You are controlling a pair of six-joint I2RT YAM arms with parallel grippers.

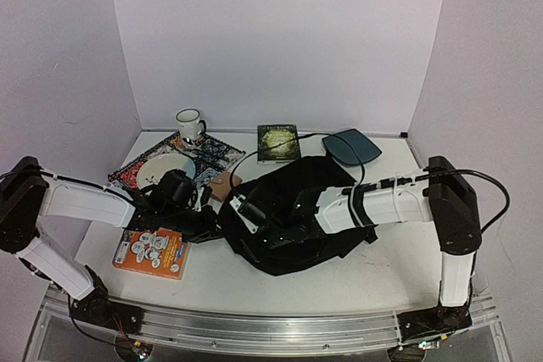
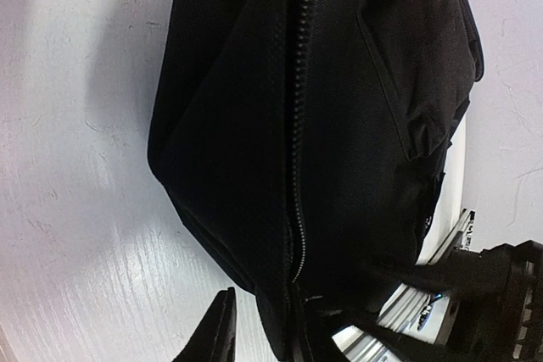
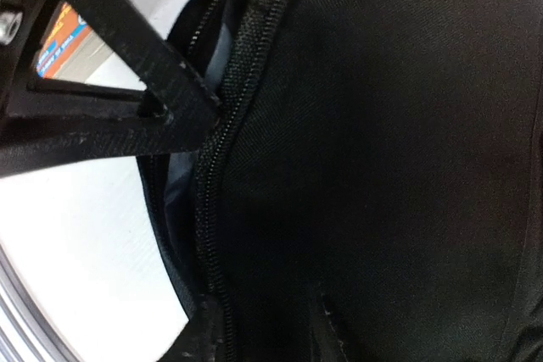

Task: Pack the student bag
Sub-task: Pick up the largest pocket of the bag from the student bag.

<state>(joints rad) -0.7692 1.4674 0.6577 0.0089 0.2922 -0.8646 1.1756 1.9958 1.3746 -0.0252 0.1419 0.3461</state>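
The student bag (image 1: 305,209), a floppy black backpack, lies in the middle of the table. My left gripper (image 1: 214,219) is at its left end. In the left wrist view the zipped edge (image 2: 297,235) of the bag hangs between the jaws. One finger (image 2: 216,332) stands just off the fabric and the other is hidden. My right gripper (image 1: 243,208) rests on the bag close by. Its dark fingertips (image 3: 199,341) sit astride the zipper (image 3: 212,209), with smooth fabric between them. A gap in the bag's mouth shows grey lining (image 3: 182,184).
An orange box (image 1: 153,252) lies front left. Behind it is a patterned mat (image 1: 208,157) carrying a white disc (image 1: 164,169), with a tan item (image 1: 222,184) beside it. A mug (image 1: 189,123), a dark book (image 1: 278,142) and a teal pad (image 1: 352,148) line the back.
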